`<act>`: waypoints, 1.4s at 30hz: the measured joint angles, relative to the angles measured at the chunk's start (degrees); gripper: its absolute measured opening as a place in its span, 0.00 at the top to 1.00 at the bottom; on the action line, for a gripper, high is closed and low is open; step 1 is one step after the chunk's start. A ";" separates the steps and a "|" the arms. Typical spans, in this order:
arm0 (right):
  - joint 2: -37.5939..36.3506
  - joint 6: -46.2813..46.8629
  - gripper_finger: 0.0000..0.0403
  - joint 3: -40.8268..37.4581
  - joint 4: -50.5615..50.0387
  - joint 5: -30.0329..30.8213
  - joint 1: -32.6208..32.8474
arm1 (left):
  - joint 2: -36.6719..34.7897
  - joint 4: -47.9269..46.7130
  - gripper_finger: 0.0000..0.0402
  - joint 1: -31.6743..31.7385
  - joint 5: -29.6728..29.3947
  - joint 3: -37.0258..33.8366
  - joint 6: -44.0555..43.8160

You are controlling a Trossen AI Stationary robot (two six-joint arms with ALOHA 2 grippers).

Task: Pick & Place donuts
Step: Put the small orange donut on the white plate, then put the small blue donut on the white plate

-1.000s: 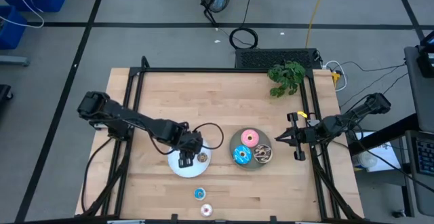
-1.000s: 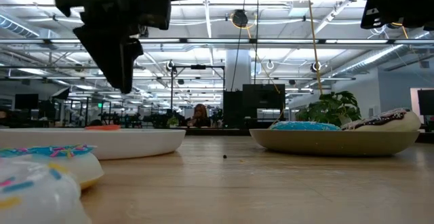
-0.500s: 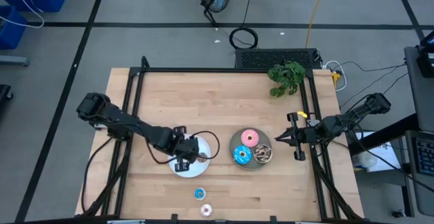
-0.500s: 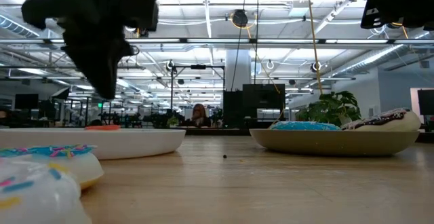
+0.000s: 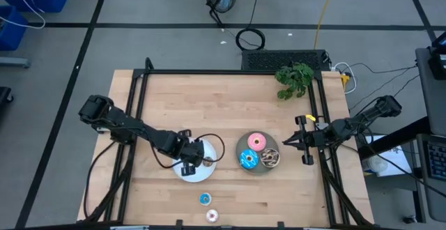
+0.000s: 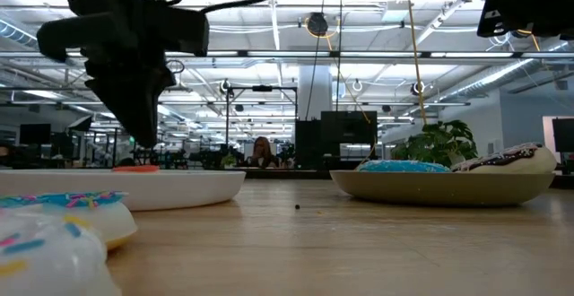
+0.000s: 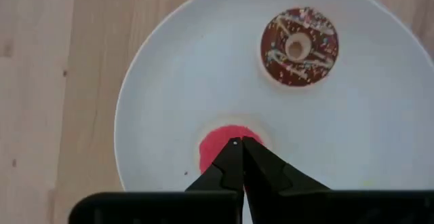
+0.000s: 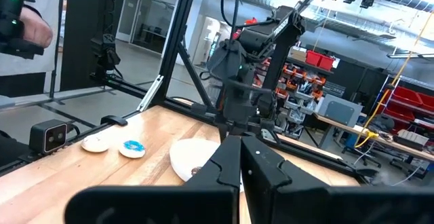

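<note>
Donuts here look like small, stiff toy rings, light enough to skid on a smooth plate, so my guess is each is best pinched across one side of the ring, one finger through the hole. The left gripper (image 7: 239, 142) hangs directly over the white plate (image 7: 163, 81), its fingers pressed together with nothing between them, tips just above a red-orange donut (image 7: 215, 142) lying flat on the plate. A brown sprinkled donut (image 7: 299, 46) lies near it on the same plate, apart from it.

Farther out, the grey plate (image 5: 240, 148) holds three larger donuts packed together: pink (image 5: 256, 142), blue-sprinkled (image 5: 249, 159) and dark brown-sprinkled (image 5: 270, 158). Two tiny ones lie on bare wood near the front edge: blue (image 5: 205, 198) and whitish (image 5: 212, 216). That makes seven donuts and two plates.

The right gripper (image 5: 286, 145) waits beside the grey plate, fingers together, empty.
</note>
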 joint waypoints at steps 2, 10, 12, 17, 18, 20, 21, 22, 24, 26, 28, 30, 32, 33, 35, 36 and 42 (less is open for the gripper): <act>0.00 0.00 1.00 0.00 0.02 0.00 0.00 | 0.87 -0.20 0.99 0.37 -0.07 0.00 -0.01; 0.00 0.22 1.00 0.00 0.00 0.02 0.00 | 3.82 -0.32 0.99 0.99 0.08 -0.03 -0.02; -0.02 0.22 1.00 0.00 0.04 0.02 0.00 | 4.72 -0.28 0.98 1.08 0.10 -0.01 0.06; -0.02 0.21 1.00 0.00 0.03 0.06 0.00 | 5.45 -0.11 0.97 1.12 0.14 -0.01 0.36; -0.02 0.09 1.00 0.00 0.04 0.11 0.00 | 5.47 -0.02 0.98 1.12 0.15 -0.01 0.36; 0.00 -0.05 1.00 0.00 0.02 0.11 0.00 | 5.45 0.02 0.99 1.12 0.17 -0.01 0.34; -0.02 -0.07 1.00 0.00 0.02 0.11 0.00 | 5.24 0.02 0.99 1.12 0.15 -0.01 0.36; -0.02 -0.09 1.00 0.00 0.04 0.11 0.00 | 4.95 0.04 0.98 1.12 0.19 0.00 0.59; -0.01 -0.13 1.00 0.00 0.02 0.15 0.00 | 4.81 -0.01 0.95 1.12 0.17 0.57 1.53; 0.00 -0.18 1.00 0.00 0.01 0.15 0.00 | 4.88 -0.77 0.91 1.05 0.17 1.52 2.34; 0.01 -0.20 1.00 0.00 0.00 0.17 0.00 | 4.86 -2.36 0.87 0.94 0.17 3.12 2.70; 0.02 -0.20 1.00 0.00 0.00 0.20 0.00 | 4.84 -2.87 0.83 0.94 0.15 4.22 2.83; 0.02 -0.20 1.00 0.00 -0.02 0.20 0.00 | 4.86 -3.10 0.80 0.94 0.15 4.94 2.86; 0.02 -0.20 1.00 0.00 -0.04 0.20 0.00 | 4.86 -3.31 0.79 0.94 0.15 5.40 2.97; 0.02 -0.20 1.00 0.00 -0.02 0.20 0.00 | 4.86 -3.95 0.79 0.94 0.15 6.63 3.01; 0.02 -0.20 1.00 0.00 -0.04 0.20 0.00 | 4.86 -4.51 0.78 0.77 0.18 7.32 2.93; 0.02 -0.20 1.00 0.00 -0.04 0.18 0.00 | 4.84 -6.23 0.78 -1.98 4.47 11.76 -3.68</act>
